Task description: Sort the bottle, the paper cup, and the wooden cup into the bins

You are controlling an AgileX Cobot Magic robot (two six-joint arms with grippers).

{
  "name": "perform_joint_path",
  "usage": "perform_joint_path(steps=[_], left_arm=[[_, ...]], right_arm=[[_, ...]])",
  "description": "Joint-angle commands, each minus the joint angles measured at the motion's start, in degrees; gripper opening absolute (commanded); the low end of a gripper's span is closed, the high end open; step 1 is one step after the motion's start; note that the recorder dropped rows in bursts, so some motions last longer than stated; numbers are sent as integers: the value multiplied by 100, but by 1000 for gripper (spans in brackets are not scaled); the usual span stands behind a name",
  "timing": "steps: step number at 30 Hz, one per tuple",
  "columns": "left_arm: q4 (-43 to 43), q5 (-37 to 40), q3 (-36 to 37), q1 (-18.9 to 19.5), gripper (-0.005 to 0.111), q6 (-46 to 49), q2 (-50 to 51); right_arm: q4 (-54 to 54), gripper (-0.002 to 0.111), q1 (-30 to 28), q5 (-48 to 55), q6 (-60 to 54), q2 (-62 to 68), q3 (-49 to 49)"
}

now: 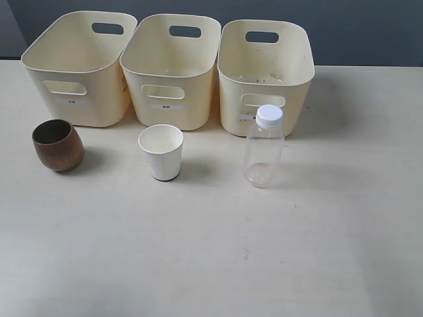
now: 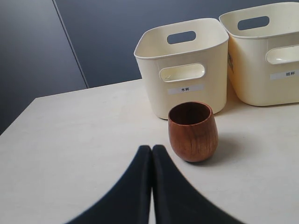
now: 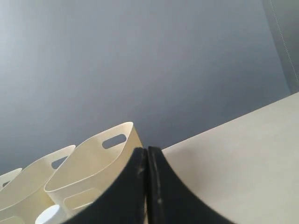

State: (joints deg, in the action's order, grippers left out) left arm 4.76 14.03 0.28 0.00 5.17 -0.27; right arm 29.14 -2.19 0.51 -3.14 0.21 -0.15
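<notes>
While nothing has yet gone into the bins (image 1: 170,49), the exterior view shows all three standing in a row at the back of the table (image 1: 211,264), with the wooden cup (image 1: 58,145), the paper cup (image 1: 162,152) and the bottle (image 1: 264,146) upright in front of them, each near a different bin. No arm shows here.

From the left wrist, the left gripper (image 2: 152,149) is clenched with nothing between its tips, pointing just beside the wooden cup (image 2: 193,132).

From the right wrist, the right gripper (image 3: 147,151) is likewise closed and empty, lifted above the bottle's cap (image 3: 50,215). By my judgement, all the sorting remains.
</notes>
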Motion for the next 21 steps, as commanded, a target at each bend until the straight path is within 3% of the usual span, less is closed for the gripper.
perform_joint_path(steps=[1,8,21], left_arm=[[-14,-72,-28,-23,0,-7,27],[-14,-72,-28,-23,0,-7,27],[-14,-72,-28,-23,0,-7,27]], right_arm=[[-16,-1,-36,-250,-8,-21,15],[-29,-1,-36,-438,54,-21,15],[-18,-1,-36,-51,54,17,-1102]])
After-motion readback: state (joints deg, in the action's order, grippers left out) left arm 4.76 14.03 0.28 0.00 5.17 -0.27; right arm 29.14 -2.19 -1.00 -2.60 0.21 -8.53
